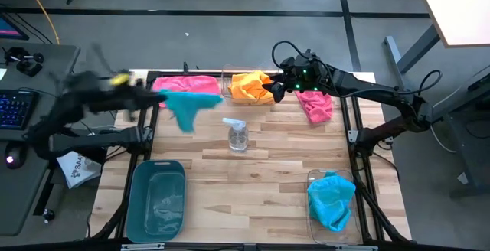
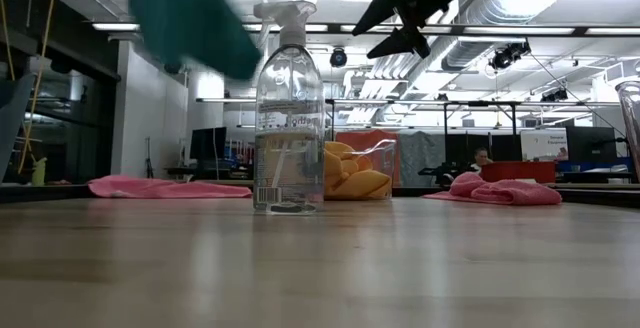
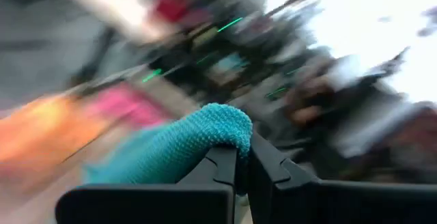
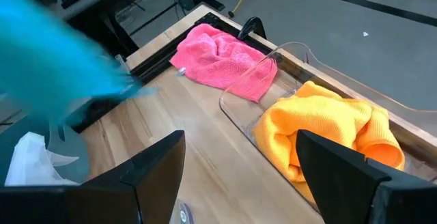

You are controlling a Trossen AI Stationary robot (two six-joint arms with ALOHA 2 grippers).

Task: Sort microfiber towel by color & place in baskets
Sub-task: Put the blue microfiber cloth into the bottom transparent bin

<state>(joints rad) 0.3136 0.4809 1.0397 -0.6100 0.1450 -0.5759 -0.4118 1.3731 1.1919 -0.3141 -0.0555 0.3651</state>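
Pinched between the pressed-together left end effector point(image 3: 242, 166) fingers, the teal towel point(image 1: 187, 105) is swung fast and may be flung; right end effector point(image 4: 239, 176) is spread.

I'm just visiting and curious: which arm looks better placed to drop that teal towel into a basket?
Probably the left. The left gripper is shut on the teal towel, lifted over the table's far left. The right gripper hangs open and empty by the clear basket holding an orange towel.
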